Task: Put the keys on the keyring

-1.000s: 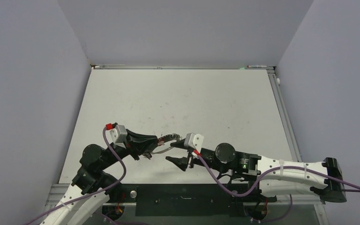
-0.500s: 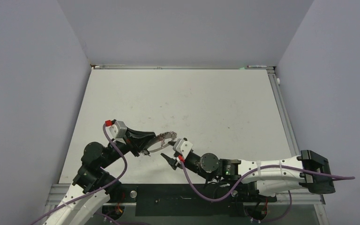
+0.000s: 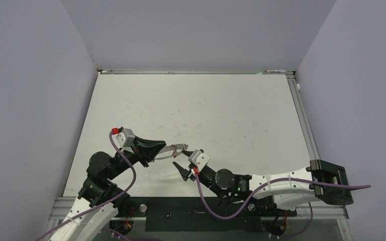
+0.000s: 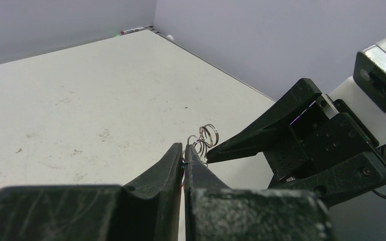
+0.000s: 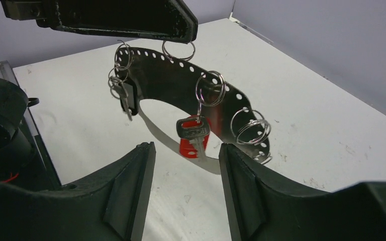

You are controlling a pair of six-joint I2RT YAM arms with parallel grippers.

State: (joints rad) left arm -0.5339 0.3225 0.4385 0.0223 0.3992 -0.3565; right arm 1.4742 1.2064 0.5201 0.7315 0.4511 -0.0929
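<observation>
Two keys (image 5: 195, 134), apparently, on keyring (image 5: 178, 80)

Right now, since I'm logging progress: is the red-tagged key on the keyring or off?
On. The red-tagged key hangs from a wire loop on the keyring, which the left gripper holds up.

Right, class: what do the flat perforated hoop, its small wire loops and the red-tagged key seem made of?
The flat perforated hoop: probably thin sheet metal, judging by punched holes and a dull sheen; stiff plastic is possible. The small wire loops: bright coiled metal wire, glinting. The red-tagged key: silvery metal head; its oblong tag looks like opaque red plastic.
</observation>
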